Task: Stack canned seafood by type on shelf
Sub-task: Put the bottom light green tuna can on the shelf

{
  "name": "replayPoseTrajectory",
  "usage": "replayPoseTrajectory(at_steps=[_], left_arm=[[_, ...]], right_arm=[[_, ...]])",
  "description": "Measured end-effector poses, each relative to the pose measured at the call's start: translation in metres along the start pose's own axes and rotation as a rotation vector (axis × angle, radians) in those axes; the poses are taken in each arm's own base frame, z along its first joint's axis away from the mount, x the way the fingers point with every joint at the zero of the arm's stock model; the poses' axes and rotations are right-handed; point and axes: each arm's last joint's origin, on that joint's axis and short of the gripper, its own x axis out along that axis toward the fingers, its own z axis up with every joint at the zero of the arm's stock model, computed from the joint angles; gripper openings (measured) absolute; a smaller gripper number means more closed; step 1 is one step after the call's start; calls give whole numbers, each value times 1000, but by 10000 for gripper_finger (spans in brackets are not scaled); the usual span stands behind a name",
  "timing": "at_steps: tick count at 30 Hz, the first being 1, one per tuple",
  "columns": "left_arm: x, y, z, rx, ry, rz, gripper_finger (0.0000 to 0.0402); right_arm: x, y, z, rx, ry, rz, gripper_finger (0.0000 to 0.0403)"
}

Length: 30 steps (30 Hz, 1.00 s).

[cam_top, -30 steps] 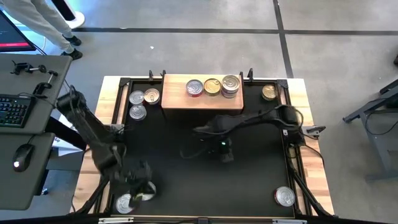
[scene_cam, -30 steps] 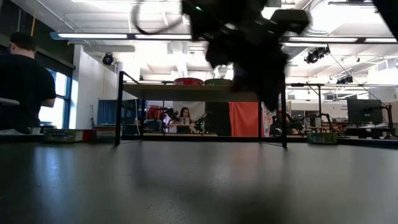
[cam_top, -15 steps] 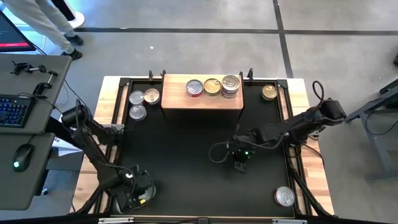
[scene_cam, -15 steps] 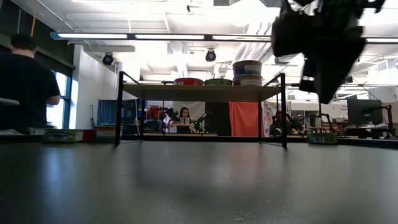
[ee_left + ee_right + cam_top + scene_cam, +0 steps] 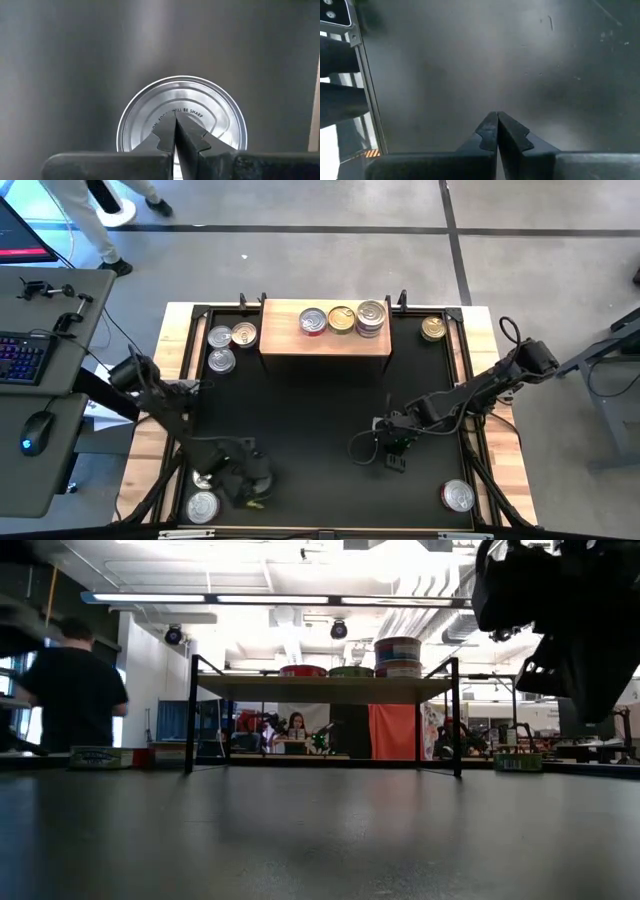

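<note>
while your left gripper (image 5: 175,120) is hovering clenched over a silver tin (image 5: 182,115) at seven o'clock, your right gripper (image 5: 497,122) is hanging clenched, empty, above the black mat (image 5: 310,410).

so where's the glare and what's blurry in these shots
Left wrist view: bright glare streaks the silver can lid beyond the shut left hand. Low view: ceiling lights blow out white, and the near right arm is a dark out-of-focus mass, while the shelf stays fairly sharp.
</note>
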Motion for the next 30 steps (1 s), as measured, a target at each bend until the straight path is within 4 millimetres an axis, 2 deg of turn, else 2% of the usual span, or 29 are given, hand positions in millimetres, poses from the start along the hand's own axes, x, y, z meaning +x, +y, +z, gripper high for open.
replayPoseTrajectory(at_steps=[7, 13, 16, 19, 22, 27, 30], left_arm=[[31, 45, 62, 62, -202, 66, 0], [61, 72, 108, 168, -374, -42, 0], [61, 79, 124, 203, -383, -35, 0], [40, 85, 138, 215, -415, -22, 0], [12, 92, 138, 249, -403, 26, 0], [-26, 98, 110, 209, -348, 98, 0], [-35, 93, 89, 146, -388, 64, 0]], right_arm=[[0, 1, 2, -4, -29, 1, 0], [-1, 3, 9, -10, -121, 2, 0], [-3, 5, 17, -6, -197, 16, 0], [-8, 9, 27, -4, -269, 58, 0], [-13, 11, 36, -2, -319, 85, 0], [-17, 9, 49, 35, -402, 130, 2], [-12, 2, 56, 115, -390, 146, 19]])
